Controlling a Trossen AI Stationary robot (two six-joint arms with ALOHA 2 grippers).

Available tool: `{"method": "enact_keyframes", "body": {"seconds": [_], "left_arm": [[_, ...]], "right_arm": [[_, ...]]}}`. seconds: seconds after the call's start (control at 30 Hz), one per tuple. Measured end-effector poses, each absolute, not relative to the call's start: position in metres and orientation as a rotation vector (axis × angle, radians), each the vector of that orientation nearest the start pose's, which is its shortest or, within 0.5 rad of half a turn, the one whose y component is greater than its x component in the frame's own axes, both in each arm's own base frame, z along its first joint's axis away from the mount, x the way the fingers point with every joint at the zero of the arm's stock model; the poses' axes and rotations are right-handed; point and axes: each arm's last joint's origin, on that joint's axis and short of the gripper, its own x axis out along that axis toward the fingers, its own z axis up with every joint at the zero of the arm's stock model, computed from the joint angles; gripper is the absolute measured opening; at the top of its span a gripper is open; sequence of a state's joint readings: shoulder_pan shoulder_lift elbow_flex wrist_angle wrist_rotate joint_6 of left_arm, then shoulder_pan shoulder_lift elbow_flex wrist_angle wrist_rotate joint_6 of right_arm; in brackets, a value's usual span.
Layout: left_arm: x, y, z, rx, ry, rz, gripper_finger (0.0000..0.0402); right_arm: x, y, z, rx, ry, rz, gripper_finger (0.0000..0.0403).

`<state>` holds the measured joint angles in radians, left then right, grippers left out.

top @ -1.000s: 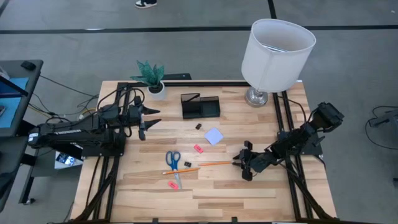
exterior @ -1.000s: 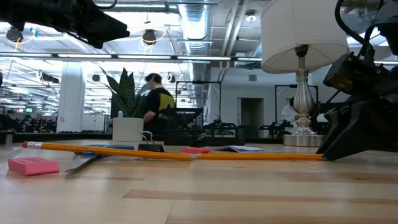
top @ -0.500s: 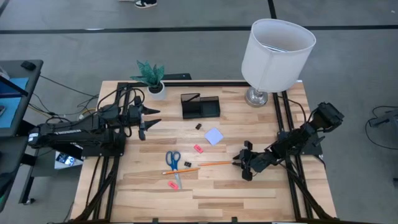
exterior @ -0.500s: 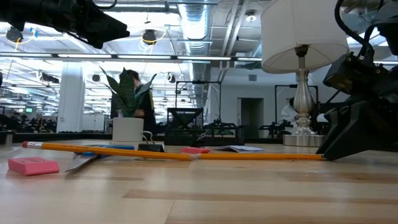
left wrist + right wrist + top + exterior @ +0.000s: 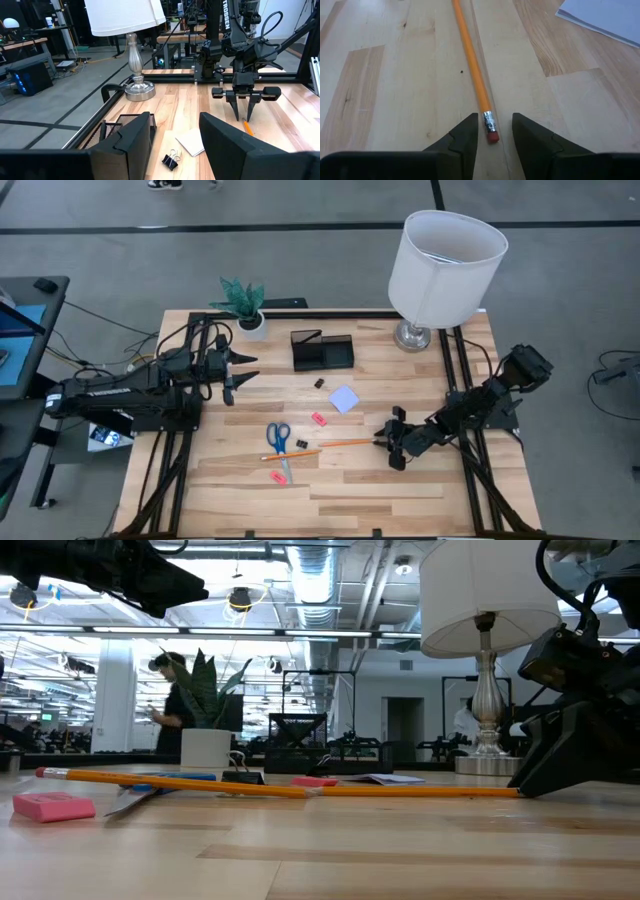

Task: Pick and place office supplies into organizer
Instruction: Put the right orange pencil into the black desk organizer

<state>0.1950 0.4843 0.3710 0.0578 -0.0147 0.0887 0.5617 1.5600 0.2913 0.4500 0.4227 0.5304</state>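
An orange pencil (image 5: 347,442) lies flat on the table, and its eraser end (image 5: 492,135) points at my right gripper (image 5: 493,118). That gripper is open and slants down, one finger on each side of the eraser end, with a gap on both sides. A second pencil (image 5: 291,453), blue-handled scissors (image 5: 279,437), a lavender note pad (image 5: 344,399), pink erasers (image 5: 319,419) (image 5: 278,477) and black clips (image 5: 320,383) (image 5: 301,445) lie about mid-table. The black organizer (image 5: 322,351) stands at the far middle. My left gripper (image 5: 245,367) is open, held level above the table's left side.
A white lamp (image 5: 440,270) stands at the far right corner and a potted plant (image 5: 247,308) at the far left. Bare wood (image 5: 350,495) stretches along the near edge. A person (image 5: 170,705) is in the room behind the table.
Both arms and everything on the table have kept still. The person in the room behind has walked toward the left of the low view.
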Motion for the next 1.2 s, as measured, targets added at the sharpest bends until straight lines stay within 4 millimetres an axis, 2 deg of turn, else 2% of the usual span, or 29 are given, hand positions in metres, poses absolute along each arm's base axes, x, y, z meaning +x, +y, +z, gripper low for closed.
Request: {"method": "enact_keyframes", "body": {"seconds": [1.2], "left_arm": [[0.1304,0.0262,0.2515,0.080,0.080,0.206,0.0165]], "right_arm": [[0.1830,0.1022,0.0802,0.127,0.774,-0.056,0.0116]]}}
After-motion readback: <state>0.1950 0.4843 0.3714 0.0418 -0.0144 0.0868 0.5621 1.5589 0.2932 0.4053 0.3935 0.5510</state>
